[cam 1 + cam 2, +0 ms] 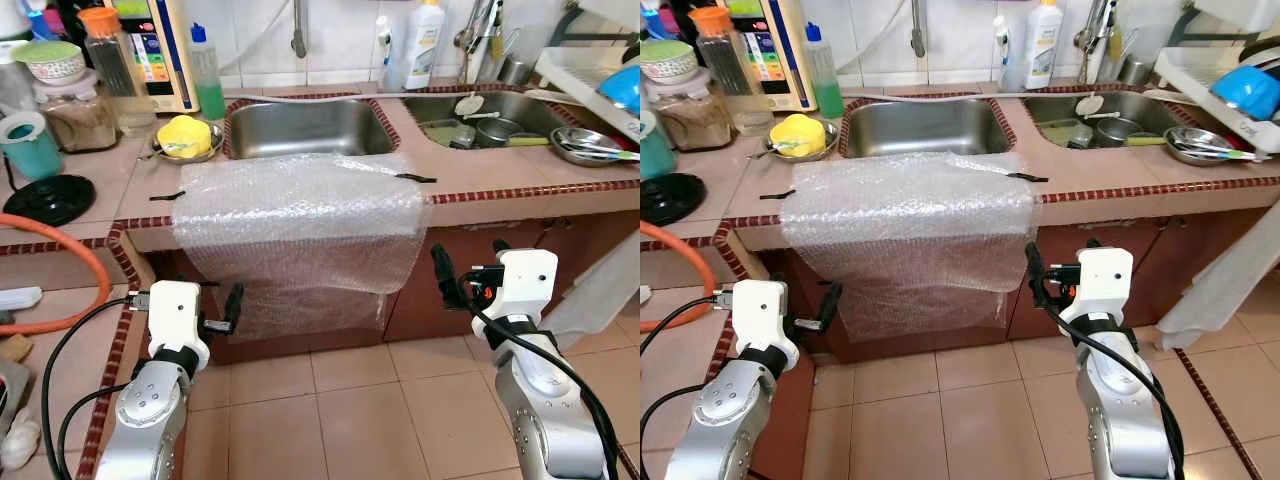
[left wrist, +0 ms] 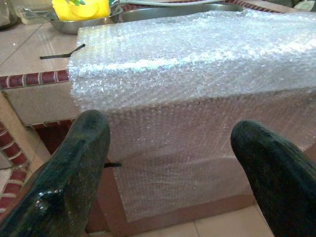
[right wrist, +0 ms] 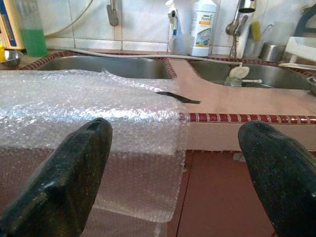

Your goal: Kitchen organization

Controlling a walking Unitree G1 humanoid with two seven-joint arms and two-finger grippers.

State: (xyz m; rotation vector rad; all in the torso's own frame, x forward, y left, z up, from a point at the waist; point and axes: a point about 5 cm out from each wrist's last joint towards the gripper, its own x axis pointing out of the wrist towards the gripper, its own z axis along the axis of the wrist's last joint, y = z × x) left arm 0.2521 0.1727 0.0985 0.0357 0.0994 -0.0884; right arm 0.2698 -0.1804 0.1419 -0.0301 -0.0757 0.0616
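- The thing that stands out here is the bubble wrap sheet (image 1: 300,225). It's draped over the front edge of the counter (image 1: 470,170), right in front of the left sink (image 1: 305,125), with the lower half hanging down over the cabinet front.
- It looks pinned at its two top corners by strips of black tape (image 1: 415,178), one at about 10 o'clock of the sheet and one at 2 o'clock.
- The left gripper (image 1: 225,310) sits low near the sheet's 7 o'clock corner, fingers (image 2: 74,163) spread apart with nothing between them.
- The right gripper (image 1: 1037,275) is just beside the sheet's right hanging edge, around 4 o'clock, and is also spread wide and empty.
- My guess is the step is getting hold of the sheet. I'd pinch the loose hanging edge rather than the taped top. Bubble wrap is slippery and floppy, so close fully and pull slowly, or the tape may tear it.
- Farther out, a metal bowl with a yellow sponge (image 1: 185,135) is at 10 o'clock, and a green soap bottle (image 1: 207,85) stands behind it.
- The right sink (image 1: 490,120) holds dishes, and a white bottle (image 1: 423,45) stands behind the sinks at 1 o'clock.
- The counter is tiled with a red brick trim. The floor (image 1: 330,410) is terracotta tile, and an orange hose (image 1: 75,250) runs along the left side.
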